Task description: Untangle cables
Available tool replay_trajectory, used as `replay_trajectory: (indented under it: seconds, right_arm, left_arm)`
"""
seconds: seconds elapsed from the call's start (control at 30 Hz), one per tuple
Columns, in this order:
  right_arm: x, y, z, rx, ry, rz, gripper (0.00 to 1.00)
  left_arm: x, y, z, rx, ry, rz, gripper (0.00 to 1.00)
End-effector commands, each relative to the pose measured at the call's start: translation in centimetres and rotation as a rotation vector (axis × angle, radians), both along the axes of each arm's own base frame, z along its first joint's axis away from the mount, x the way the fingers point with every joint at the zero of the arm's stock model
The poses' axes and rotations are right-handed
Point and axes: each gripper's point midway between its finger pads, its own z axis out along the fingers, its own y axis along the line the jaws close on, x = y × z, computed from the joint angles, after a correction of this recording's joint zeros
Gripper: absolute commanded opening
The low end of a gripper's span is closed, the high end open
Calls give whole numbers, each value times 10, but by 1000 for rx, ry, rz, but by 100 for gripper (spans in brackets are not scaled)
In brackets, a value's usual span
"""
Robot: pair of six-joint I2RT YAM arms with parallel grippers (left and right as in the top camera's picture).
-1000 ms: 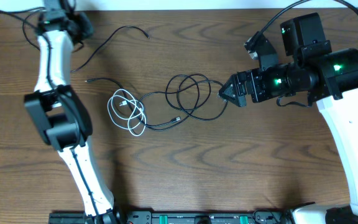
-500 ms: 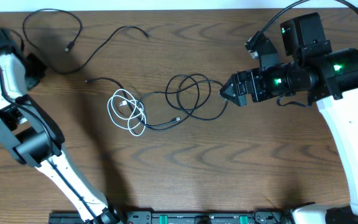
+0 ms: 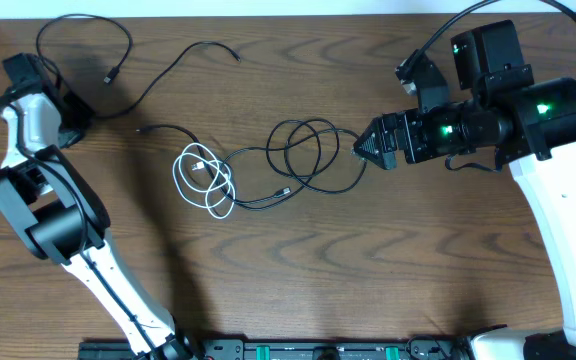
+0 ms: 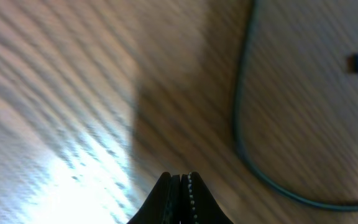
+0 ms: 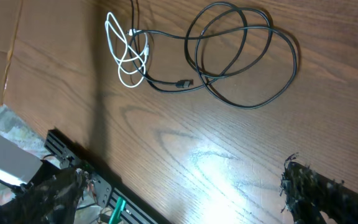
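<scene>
**Right gripper [image 3: 360, 148] spread wide at the black coil [image 3: 313, 155]; left gripper [image 4: 182, 186] pressed together on nothing.**

The tangle sits in the middle of the table [image 3: 368, 280], long axis running nine to three. The white cable [image 3: 206, 180] is bunched at the nine o'clock end, its loops stretched eleven to five, and the black coil lies at three. A black tail [image 3: 158, 128] pokes out toward nine o'clock, plug leading. A loose black cable [image 3: 83, 20] lies apart at ten o'clock, beside the left arm. Best play, I'd say: the right gripper comes down over the coil's nearest strand only, closes gently, and draws toward three o'clock, low and slow, so the white loops aren't dragged. Which strand crosses on top there is unclear from above.
</scene>
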Motion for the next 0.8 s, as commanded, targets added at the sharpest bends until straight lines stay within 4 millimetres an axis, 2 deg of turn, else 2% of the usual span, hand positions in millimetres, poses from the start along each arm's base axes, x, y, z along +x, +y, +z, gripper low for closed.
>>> replay_trajectory:
  seconds: [0.0,0.23,0.37,0.6,0.77]
  right_arm:
    - [-1,1,1,0,2,-4,99]
    - [-1,1,0,-1,3,-5,99]
    - [0,1,1,0,-3,-5,99]
    - [2,2,2,4,-15,-5,99]
    - [2,2,2,5,-13,-8,99]
  left_arm:
    - [4,-13,-12,-11,16,-23,7]
    - [-1,-16,-36,-33,61,-24,8]
    - [-2,-17,-41,-37,67,-24,8]
    - [12,-15,-39,-13,18,-33,7]
    - [26,-33,-56,-93,-29,-80,8]
